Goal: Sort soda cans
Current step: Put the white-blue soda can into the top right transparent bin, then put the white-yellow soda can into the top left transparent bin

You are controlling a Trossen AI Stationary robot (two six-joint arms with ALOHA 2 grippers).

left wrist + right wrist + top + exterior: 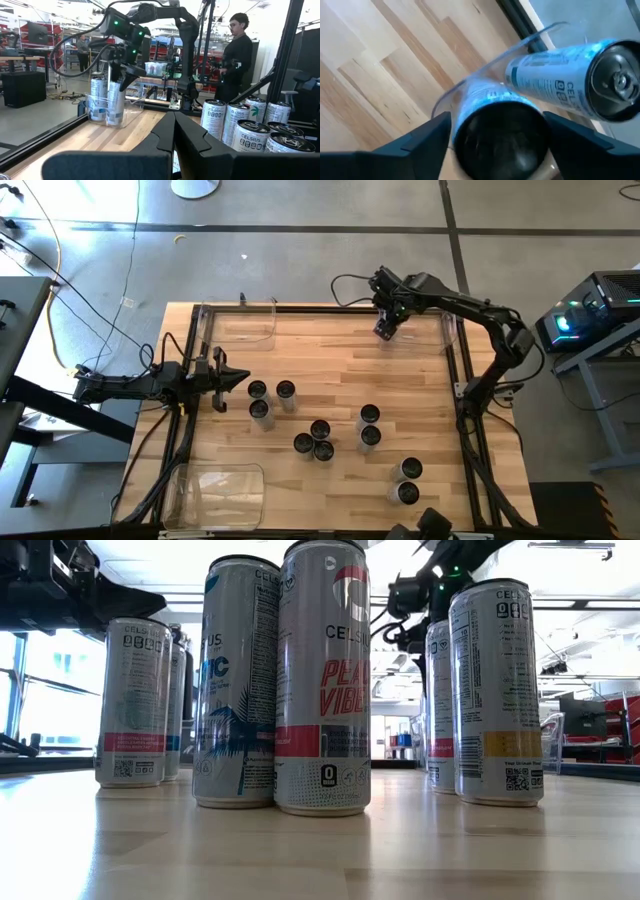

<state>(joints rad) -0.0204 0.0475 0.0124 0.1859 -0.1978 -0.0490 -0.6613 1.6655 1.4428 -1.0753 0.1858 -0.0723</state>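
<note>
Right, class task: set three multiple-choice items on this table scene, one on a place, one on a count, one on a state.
1. Where is the right hand?
A. at a clear bin near the table's right edge
B. over the middle cans
C. beside the left arm
2. How many soda cans stand outside the bins, seen from above?
A. six
B. ten
C. fourteen
3. The left hand is:
A. shut and empty
B. holding a can
C. wide open
Answers: 1 A, the high view places it there. 2 B, ten dark tops show on the bare wood. 3 A, it is closed with nothing in it.
</note>
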